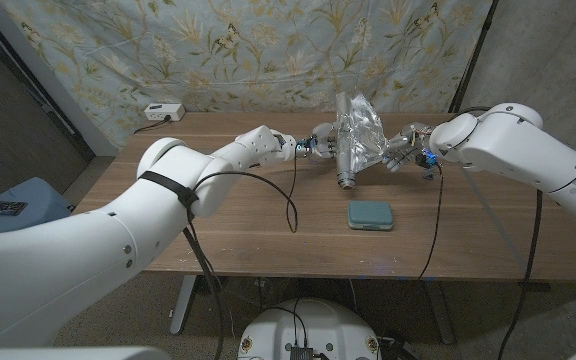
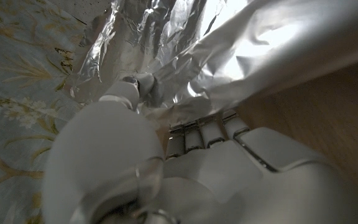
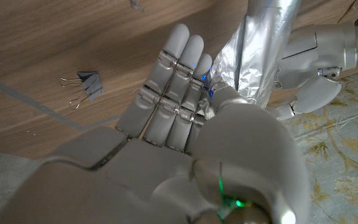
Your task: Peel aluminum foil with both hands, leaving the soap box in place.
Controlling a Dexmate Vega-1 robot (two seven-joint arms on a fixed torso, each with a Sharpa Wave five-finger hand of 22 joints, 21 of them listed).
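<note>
With our left hand (image 1: 313,146) opening and right hand (image 1: 405,150) pinching at opposite edges of the crinkled silver aluminum foil (image 1: 355,133) above the table's far side, we are mid-peel, apparently needing an outward pull next, the teal rectangular soap box (image 1: 370,215) lying nearer, apart.

Foil (image 1: 356,132) held up btwn left hand (image 1: 318,146) and right hand (image 1: 404,148), over table (image 1: 238,215) rear centre. Soap box (image 1: 370,214) on table, in front of foil. Binder clip (image 3: 87,84) on table nr right hand.

Left hand (image 2: 185,168) fingers (image 2: 204,130) tips hidden behind crumpled foil (image 2: 229,56)
</note>
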